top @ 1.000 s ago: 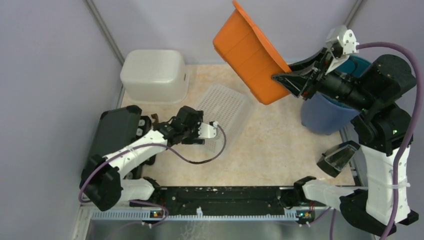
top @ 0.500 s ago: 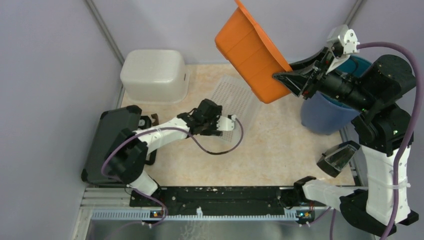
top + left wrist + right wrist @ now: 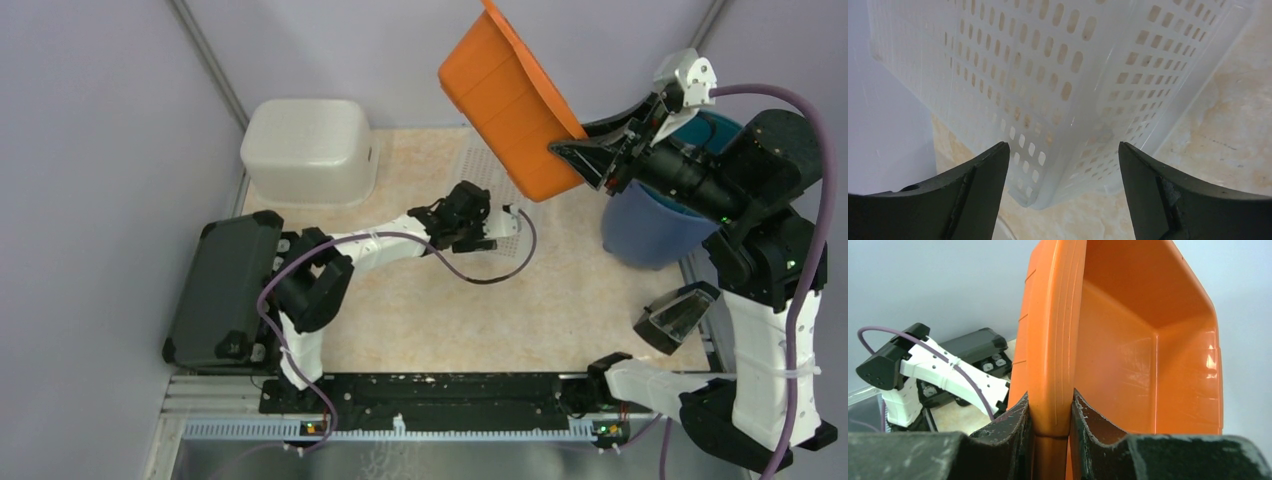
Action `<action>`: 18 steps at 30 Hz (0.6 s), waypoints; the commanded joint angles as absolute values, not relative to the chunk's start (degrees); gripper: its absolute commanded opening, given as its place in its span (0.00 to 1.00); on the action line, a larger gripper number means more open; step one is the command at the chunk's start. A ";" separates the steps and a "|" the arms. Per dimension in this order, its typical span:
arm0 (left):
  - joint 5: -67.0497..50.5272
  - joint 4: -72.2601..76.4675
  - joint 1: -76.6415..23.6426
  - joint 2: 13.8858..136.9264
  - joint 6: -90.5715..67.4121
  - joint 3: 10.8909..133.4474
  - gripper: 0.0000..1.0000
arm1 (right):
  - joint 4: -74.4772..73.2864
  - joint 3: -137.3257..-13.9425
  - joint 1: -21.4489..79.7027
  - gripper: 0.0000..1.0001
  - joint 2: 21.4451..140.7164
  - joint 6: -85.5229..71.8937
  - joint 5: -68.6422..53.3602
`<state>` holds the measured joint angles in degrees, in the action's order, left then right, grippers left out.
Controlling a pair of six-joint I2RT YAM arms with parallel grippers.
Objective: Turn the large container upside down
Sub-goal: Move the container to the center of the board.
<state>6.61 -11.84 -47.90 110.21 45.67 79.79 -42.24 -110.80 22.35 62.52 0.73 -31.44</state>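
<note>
The large container is an orange tub [image 3: 505,95], held in the air at the back right and tipped on its side. Its opening faces right and away from the table. My right gripper [image 3: 580,160] is shut on its rim, and the right wrist view shows both fingers pressed against the orange rim [image 3: 1050,365] with the tub's inside [image 3: 1148,350] to the right. My left gripper [image 3: 503,222] reaches low over the table and stands open [image 3: 1063,150]. A corner of a white perforated basket [image 3: 1048,90] lies just ahead of its fingertips, untouched.
The perforated basket [image 3: 478,170] lies partly under the raised tub. A white tub [image 3: 310,150] sits upside down at the back left. A blue bucket [image 3: 650,230] stands at the right behind my right arm. A black case [image 3: 220,290] lies along the left edge.
My left arm has stretched out to the right and farther back, and the perforated basket has slid the same way. The orange tub has shifted slightly up and right.
</note>
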 commanded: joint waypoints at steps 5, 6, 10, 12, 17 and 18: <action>-2.01 -11.48 -48.43 99.89 42.53 75.59 0.92 | -33.42 -113.99 22.32 0.00 61.96 4.92 -26.55; -1.84 -12.00 -48.43 98.23 42.25 74.85 0.94 | -33.40 -113.95 22.27 0.00 62.09 4.92 -26.51; 5.80 -10.78 -48.18 92.62 40.36 71.63 0.99 | -32.65 -113.29 22.31 0.00 62.64 5.16 -26.20; 7.51 -10.65 -47.49 90.41 38.58 70.93 0.99 | -32.37 -113.05 22.30 0.00 62.67 5.50 -25.29; 1.89 -11.23 -41.33 87.20 28.69 71.08 0.99 | -31.92 -112.58 22.28 0.00 62.49 5.71 -24.20; -0.61 -10.85 -39.69 87.14 26.61 70.87 0.99 | -31.83 -112.31 22.31 0.00 62.49 5.64 -24.25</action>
<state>4.19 -12.86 -45.01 89.25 36.27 71.44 -42.65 -110.78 22.35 63.61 2.81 -25.43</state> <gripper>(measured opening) 0.988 0.248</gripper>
